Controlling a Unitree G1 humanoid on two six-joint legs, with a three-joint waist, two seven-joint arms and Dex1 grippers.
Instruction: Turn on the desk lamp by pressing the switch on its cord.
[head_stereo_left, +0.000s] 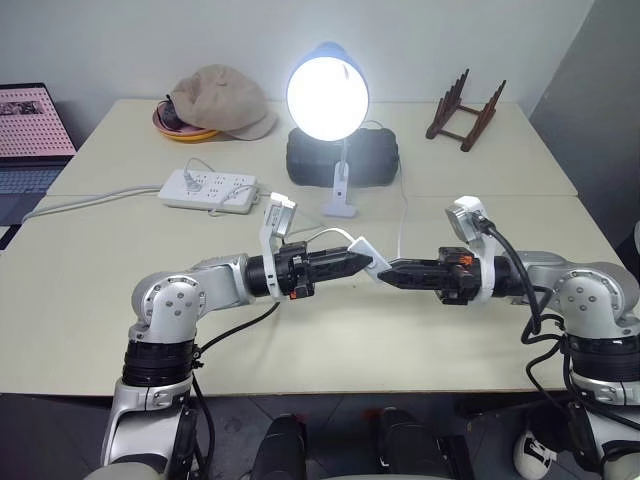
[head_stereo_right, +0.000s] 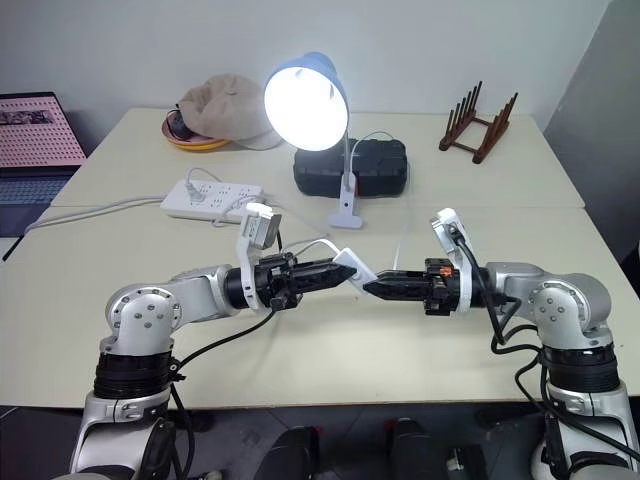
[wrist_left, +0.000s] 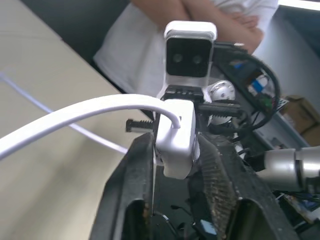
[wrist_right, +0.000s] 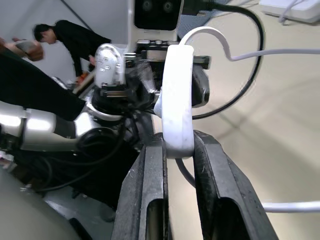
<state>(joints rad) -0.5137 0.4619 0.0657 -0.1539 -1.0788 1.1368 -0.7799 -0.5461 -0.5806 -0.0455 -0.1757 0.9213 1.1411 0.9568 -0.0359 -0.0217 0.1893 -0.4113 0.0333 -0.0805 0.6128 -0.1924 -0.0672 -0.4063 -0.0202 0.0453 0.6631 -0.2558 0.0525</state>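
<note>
- Desk lamp (head_stereo_left: 328, 95) lit, bulb glowing bright under the light-blue shade, clip base standing on the bench (head_stereo_left: 120, 300) just in front of a black case (head_stereo_left: 375, 160).
- Switch (head_stereo_left: 364, 252) held up above the bench at mid-front, between the two grippers, which point at each other from either side.
- Left gripper (wrist_left: 177, 160) with fingers (wrist_left: 135, 185) part open, one on each side of the switch's end; gap on at least one side, firm contact unclear.
- Right gripper (wrist_right: 178, 150) with fingers (wrist_right: 150, 185) closed tight on the other end of the switch.
- Cord (wrist_left: 75, 115) arching out of the switch, running back across the bench toward the lamp.
- White power strip (head_stereo_left: 208, 190) lying to the lamp's left, near a tan cap (head_stereo_left: 220, 100).
- Wooden rack (head_stereo_left: 465, 112) at the far right, well apart.
- Laptop (head_stereo_left: 30, 135) at the left edge.
</note>
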